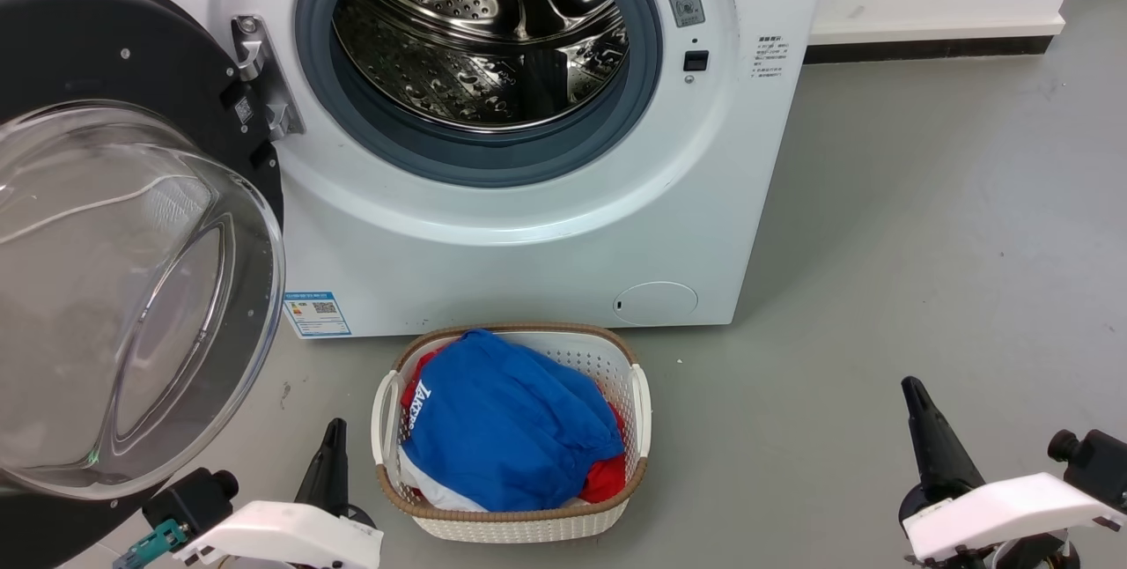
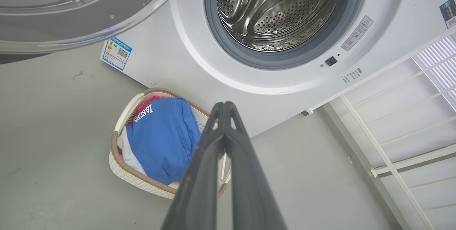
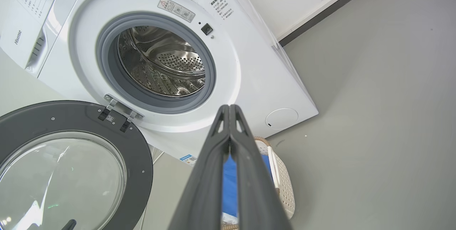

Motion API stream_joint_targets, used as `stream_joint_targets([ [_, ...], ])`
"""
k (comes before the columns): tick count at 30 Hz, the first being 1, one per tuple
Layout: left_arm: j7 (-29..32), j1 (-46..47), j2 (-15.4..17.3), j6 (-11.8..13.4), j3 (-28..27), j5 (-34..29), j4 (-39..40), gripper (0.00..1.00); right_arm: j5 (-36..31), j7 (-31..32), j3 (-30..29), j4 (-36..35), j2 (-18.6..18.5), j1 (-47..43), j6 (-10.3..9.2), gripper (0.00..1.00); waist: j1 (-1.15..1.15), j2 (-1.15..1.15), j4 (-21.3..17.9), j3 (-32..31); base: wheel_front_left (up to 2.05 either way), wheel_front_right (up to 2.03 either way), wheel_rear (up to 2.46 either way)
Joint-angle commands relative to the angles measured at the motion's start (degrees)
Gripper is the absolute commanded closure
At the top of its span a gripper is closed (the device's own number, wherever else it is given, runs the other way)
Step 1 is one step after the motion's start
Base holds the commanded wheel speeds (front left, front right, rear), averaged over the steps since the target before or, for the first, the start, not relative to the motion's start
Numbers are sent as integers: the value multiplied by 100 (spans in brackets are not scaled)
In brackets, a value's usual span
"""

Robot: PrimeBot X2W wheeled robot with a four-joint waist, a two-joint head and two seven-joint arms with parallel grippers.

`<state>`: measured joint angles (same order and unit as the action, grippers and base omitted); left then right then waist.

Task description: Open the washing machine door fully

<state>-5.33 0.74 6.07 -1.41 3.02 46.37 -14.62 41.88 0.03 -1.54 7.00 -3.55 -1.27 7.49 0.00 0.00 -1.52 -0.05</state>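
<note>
The washing machine door [image 1: 97,225] stands swung wide to the left on its hinge [image 1: 260,80], black ring and bulging clear glass bowl facing outward. It also shows in the right wrist view as the door [image 3: 67,166] and at the top of the left wrist view as the door's glass rim [image 2: 82,12]. The white washing machine [image 1: 546,234] has its steel drum [image 1: 480,32] exposed. My left gripper [image 1: 335,432] is shut and empty, low beside the door's bottom edge. Far to the right my right gripper [image 1: 911,393] is shut and holds nothing, well off the machine.
A white laundry basket [image 1: 638,402] with blue and red clothes [image 1: 506,428] sits on the grey floor in front of the machine, between the two arms. A white slatted rack [image 2: 402,123] stands at the right in the left wrist view. Open floor [image 1: 924,225] lies right of the machine.
</note>
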Motion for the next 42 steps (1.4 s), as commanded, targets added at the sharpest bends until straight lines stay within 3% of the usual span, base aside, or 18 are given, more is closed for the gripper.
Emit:
stream_joint_targets([
  [1, 47, 184, -16, -37, -71, 201, 80, 100, 248, 16, -23, -36, -45, 149, 1, 100, 0, 0, 3, 0, 0, 0, 0],
  [42, 676, 403, -189, -365, -567, 2608, 75, 100, 2960, 290, -195, 358, -59, 502, 1, 100, 0, 0, 70, 11, 0, 0, 0],
])
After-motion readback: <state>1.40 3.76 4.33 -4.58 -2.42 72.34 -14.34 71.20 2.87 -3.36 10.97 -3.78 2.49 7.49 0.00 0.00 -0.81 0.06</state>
